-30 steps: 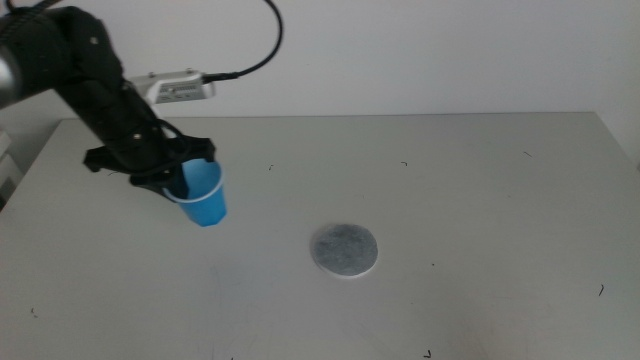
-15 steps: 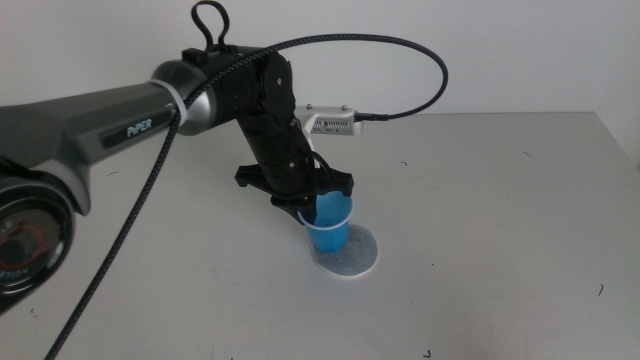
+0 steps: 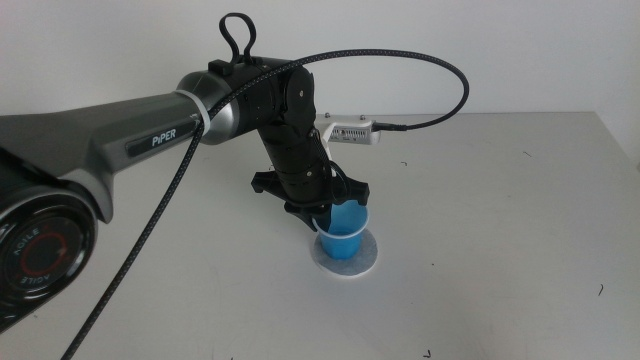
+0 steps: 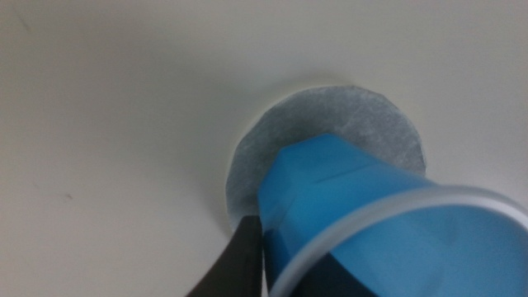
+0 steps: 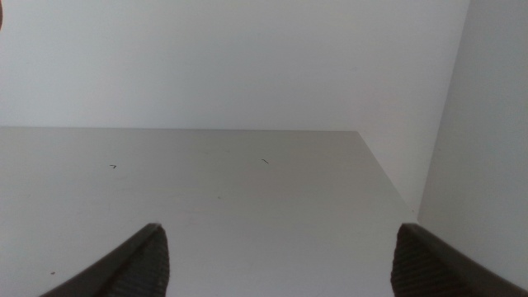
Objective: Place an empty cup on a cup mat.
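Observation:
The blue cup (image 3: 343,232) stands upright on or just above the grey cup mat (image 3: 352,262) in the middle of the table. My left gripper (image 3: 333,209) reaches in from the left and is shut on the cup's rim. In the left wrist view the cup (image 4: 346,206) fills the foreground, with one dark jaw beside it, and the cup mat (image 4: 330,124) lies right beneath it. I cannot tell whether the cup's base touches the mat. My right gripper (image 5: 276,264) is open and empty, out of the middle view, over bare table.
The white table (image 3: 500,200) is bare around the mat. The left arm and its black cable (image 3: 440,75) arch over the table's left and centre. A wall stands behind the table's far edge.
My left gripper has carried the cup from the table's left side rightwards to the mat, and in the last half second shifted it slightly right and lower, over the mat's centre.

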Controlling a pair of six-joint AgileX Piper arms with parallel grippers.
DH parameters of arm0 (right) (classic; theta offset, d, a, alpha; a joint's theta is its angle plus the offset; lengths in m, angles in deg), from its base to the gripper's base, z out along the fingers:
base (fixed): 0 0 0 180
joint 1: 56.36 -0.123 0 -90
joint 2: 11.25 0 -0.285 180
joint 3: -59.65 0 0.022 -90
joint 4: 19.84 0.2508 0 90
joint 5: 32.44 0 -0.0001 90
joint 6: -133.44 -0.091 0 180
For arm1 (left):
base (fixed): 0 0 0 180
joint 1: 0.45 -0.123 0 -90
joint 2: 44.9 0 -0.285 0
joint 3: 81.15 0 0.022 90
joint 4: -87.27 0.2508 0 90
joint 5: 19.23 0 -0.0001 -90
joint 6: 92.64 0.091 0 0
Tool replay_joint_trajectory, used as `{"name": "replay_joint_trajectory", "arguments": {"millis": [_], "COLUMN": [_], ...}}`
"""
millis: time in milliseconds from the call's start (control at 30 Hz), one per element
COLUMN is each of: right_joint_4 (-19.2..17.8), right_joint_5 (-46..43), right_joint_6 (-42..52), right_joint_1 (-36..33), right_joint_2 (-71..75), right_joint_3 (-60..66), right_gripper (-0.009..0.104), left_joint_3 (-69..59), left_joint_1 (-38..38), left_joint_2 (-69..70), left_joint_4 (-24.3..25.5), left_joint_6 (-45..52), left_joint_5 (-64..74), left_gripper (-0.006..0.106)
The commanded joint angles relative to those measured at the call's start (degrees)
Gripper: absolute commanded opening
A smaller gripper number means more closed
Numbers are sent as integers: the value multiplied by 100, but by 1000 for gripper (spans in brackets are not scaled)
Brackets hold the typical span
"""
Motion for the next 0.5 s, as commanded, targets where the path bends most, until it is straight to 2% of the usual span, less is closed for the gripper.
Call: {"name": "replay_joint_trajectory", "arguments": {"millis": [0, 67, 333, 467], "right_joint_4": [-52, -52, -52, -52], "right_joint_5": [-446, -446, -446, -446], "right_joint_6": [49, 49, 49, 49], "right_joint_1": [-11, -11, -11, -11], "right_joint_2": [110, 110, 110, 110], "right_joint_3": [-66, -66, -66, -66], "right_gripper": [94, 94, 94, 94], "left_joint_3": [202, 202, 208, 443], "left_joint_1": [37, 37, 24, -9], "left_joint_2": [354, 354, 370, 377], "left_joint_4": [-76, -97, -97, -91], "left_joint_6": [-52, -52, 84, 418], "left_joint_5": [-106, -118, -118, 240], "left_gripper": [19, 30, 90, 105]}}
